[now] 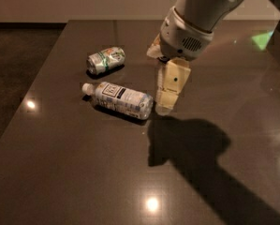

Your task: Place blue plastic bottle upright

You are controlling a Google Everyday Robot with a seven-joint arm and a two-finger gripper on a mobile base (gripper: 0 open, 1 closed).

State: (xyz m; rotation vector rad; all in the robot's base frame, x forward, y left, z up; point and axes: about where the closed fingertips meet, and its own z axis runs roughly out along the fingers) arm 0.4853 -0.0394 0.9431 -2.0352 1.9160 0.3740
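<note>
The blue plastic bottle [118, 100] lies on its side on the dark table [74, 172], white cap pointing left, label with a dark square mark facing up. My gripper [165, 104] hangs from the arm at the upper right, tip pointing down, just right of the bottle's base and well above the table. It holds nothing that I can see. The dark blue soda can is hidden behind the arm.
A dented green-and-silver can [106, 60] lies on its side behind the bottle, to the upper left. The table's left edge runs diagonally at the left. The arm casts a large shadow [200, 153] on the table's right half.
</note>
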